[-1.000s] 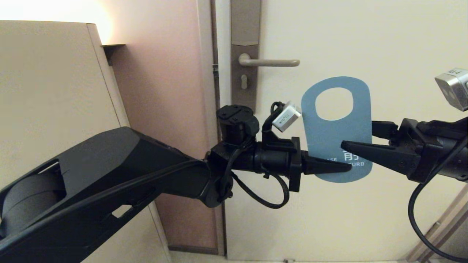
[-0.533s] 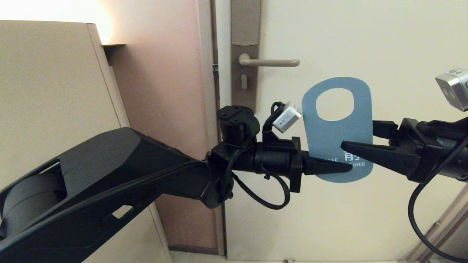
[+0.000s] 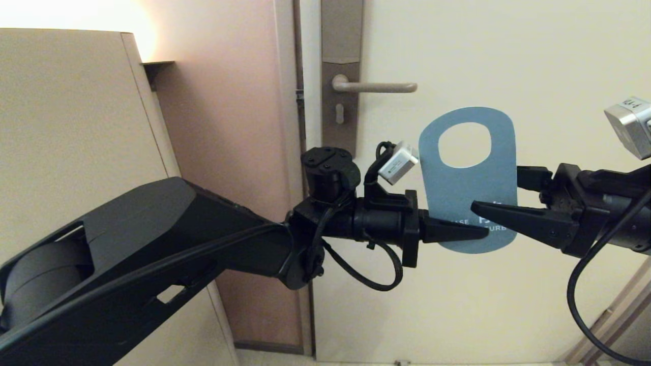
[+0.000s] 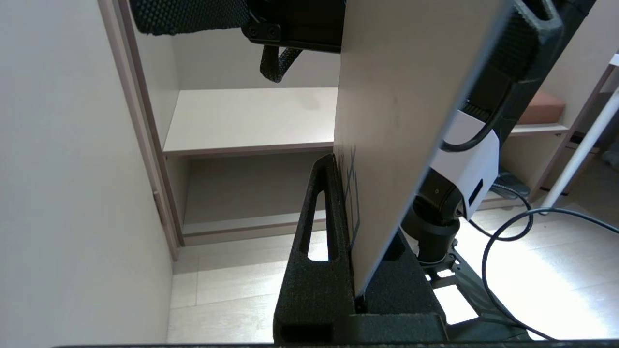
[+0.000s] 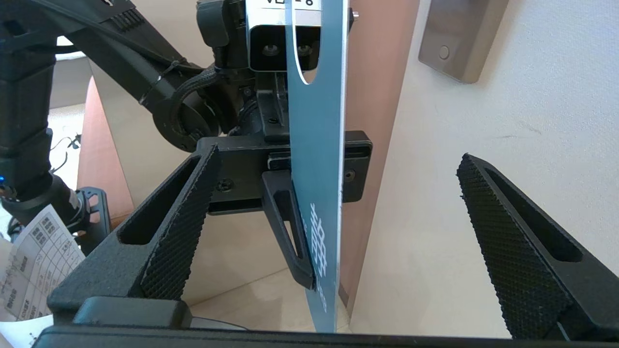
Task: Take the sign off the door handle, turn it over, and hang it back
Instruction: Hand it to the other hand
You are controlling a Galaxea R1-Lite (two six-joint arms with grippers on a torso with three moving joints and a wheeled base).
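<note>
Your left gripper point(image 3: 475, 233) is pinched tight on the bottom end of the sign point(image 3: 465, 188), so the sign stands up straight in the air with its round hole on top. That way you hold the sign by its low end and leave its side edge free for the other arm to take. Your right gripper point(image 3: 478, 207) comes in from the other side with its fingers point(image 5: 176, 227) spread as wide as they go, and it holds nothing. In the right wrist view the sign sits in the gap between those two fingers, edge on, closer to one finger than the other, and it touches neither. This looks like a hand-over, so that the sign can be turned around to show its other face. The blue face with white letters looks toward you now. The handle point(image 3: 374, 86) is up above both grippers and off toward your left arm's side, well apart from the sign, with nothing hanging on it. The door point(image 3: 508, 51) behind the grippers is smooth and cream, and a plain cupboard point(image 3: 66, 127) stands past your left arm.
</note>
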